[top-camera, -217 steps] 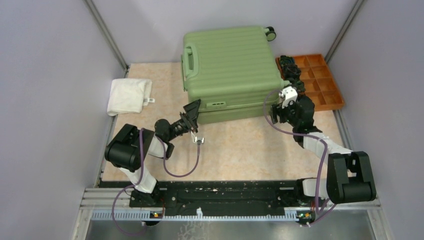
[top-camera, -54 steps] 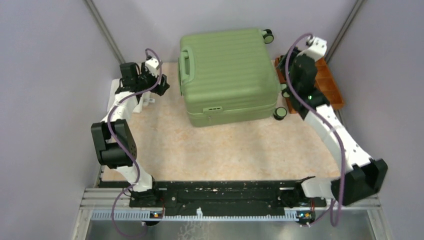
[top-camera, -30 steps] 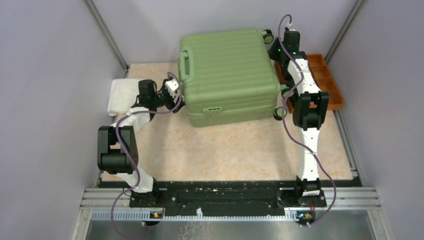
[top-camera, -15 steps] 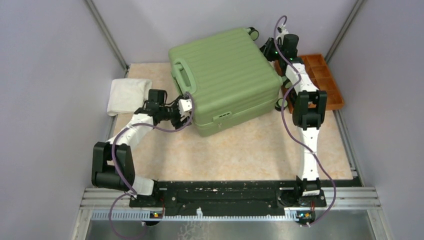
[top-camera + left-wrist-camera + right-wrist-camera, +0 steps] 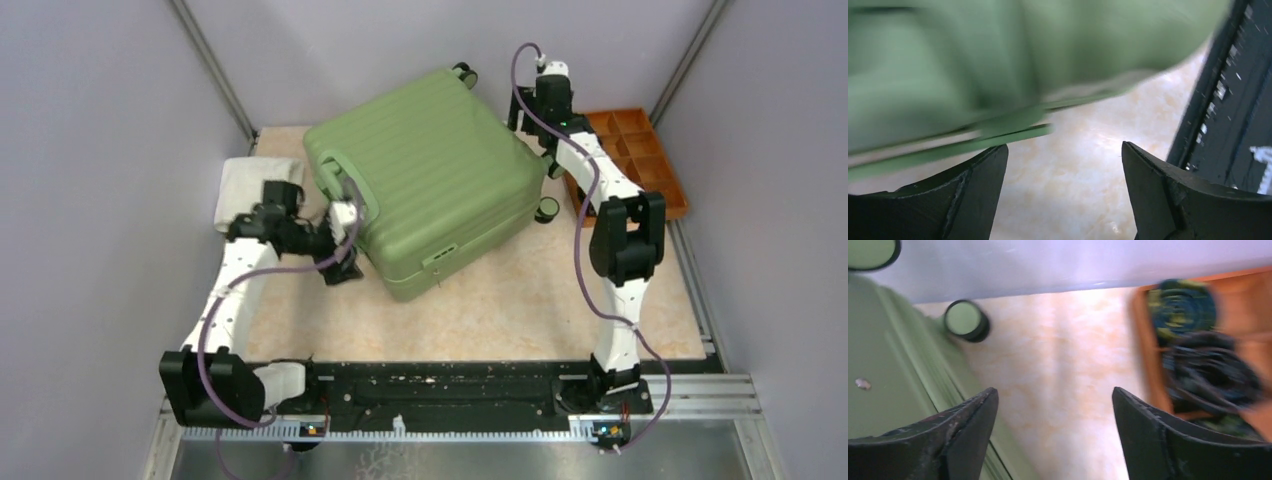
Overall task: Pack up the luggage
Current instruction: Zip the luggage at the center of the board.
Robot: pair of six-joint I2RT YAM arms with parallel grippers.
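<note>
Two fingers-apart, empty tools, left gripper (image 5: 1064,165) and right gripper (image 5: 1053,400), flank the light-green ribbed hard-shell suitcase (image 5: 425,170), now swung counter-clockwise, still closed: packing unstarted.

Ahead-right of right claw (image 5: 1055,390), past its right finger: orange tray (image 5: 1142,345), dark coiled bundles (image 5: 1213,375) in its compartments, blurred. Beige marbled tabletop (image 5: 1068,350) lay beneath claw. White folded towel (image 5: 240,185) lay behind left claw (image 5: 1063,150), close by. Black rail (image 5: 1228,100) ran to its right.

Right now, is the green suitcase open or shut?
Shut. The suitcase lies flat on the table, its two shell halves closed together along the seam, and nothing of its inside shows.
</note>
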